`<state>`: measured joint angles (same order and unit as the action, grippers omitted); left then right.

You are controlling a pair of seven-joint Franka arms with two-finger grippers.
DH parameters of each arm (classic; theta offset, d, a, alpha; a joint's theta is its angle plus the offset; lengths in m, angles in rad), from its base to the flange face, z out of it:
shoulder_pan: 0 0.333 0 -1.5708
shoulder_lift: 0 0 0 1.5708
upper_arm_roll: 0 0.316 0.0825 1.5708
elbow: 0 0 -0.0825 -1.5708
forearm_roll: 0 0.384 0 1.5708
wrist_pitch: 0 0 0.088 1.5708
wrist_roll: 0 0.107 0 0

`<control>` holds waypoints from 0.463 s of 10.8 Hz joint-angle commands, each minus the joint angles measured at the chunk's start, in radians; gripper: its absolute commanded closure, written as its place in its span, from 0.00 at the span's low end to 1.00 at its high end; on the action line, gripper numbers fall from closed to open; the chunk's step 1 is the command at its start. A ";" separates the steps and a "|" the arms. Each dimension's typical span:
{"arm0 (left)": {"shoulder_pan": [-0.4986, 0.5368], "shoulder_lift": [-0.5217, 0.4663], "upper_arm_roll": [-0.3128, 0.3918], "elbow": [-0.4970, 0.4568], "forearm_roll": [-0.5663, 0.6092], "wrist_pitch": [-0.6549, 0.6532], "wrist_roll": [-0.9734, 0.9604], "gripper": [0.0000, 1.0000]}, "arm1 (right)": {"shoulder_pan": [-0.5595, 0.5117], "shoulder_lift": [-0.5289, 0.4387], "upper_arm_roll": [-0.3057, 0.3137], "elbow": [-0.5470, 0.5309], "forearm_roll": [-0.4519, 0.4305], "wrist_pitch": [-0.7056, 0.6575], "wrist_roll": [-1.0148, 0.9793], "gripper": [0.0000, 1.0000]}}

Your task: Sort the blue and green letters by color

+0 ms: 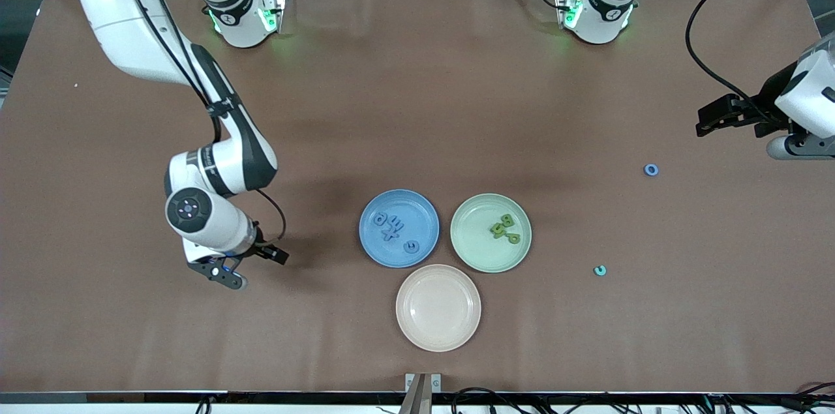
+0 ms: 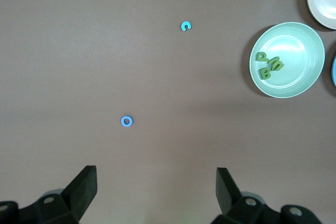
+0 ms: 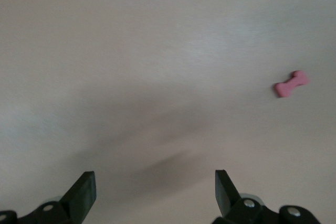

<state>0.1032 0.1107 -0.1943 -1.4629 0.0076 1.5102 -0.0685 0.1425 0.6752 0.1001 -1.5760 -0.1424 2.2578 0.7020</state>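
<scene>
Several blue letters (image 1: 394, 229) lie in the blue plate (image 1: 373, 244). Three olive green letters (image 1: 504, 227) lie in the green plate (image 1: 476, 254), which also shows in the left wrist view (image 2: 299, 80) with its green letters (image 2: 269, 65). A loose blue O (image 1: 651, 170) lies on the table toward the left arm's end; the left wrist view shows this blue O (image 2: 126, 121) too. My left gripper (image 1: 703, 121) is open and empty above the table near that O, its own view showing the left gripper (image 2: 156, 174) wide apart. My right gripper (image 1: 258, 263) is open and empty, low over bare table beside the blue plate; its own view shows the right gripper (image 3: 155, 178) open.
A teal C (image 1: 599, 270) lies nearer the front camera than the blue O, also in the left wrist view (image 2: 186, 25). An empty beige plate (image 1: 438, 336) sits nearest the front camera. A small pink letter (image 3: 291, 84) lies on the table in the right wrist view.
</scene>
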 commanded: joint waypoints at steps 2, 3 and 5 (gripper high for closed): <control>0.001 -0.006 0.001 -0.004 -0.024 0.010 0.004 0.00 | -0.064 -0.362 0.015 -0.413 -0.029 0.049 -0.179 0.00; 0.000 -0.006 0.000 -0.004 -0.024 0.010 0.004 0.00 | -0.090 -0.420 0.026 -0.444 -0.028 0.016 -0.225 0.00; -0.002 -0.011 -0.002 -0.004 -0.024 0.010 -0.002 0.00 | -0.150 -0.506 0.070 -0.431 -0.019 -0.100 -0.303 0.00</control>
<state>0.1017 0.1108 -0.1947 -1.4638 0.0072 1.5128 -0.0686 0.0685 0.3173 0.1144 -1.9383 -0.1547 2.2405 0.4757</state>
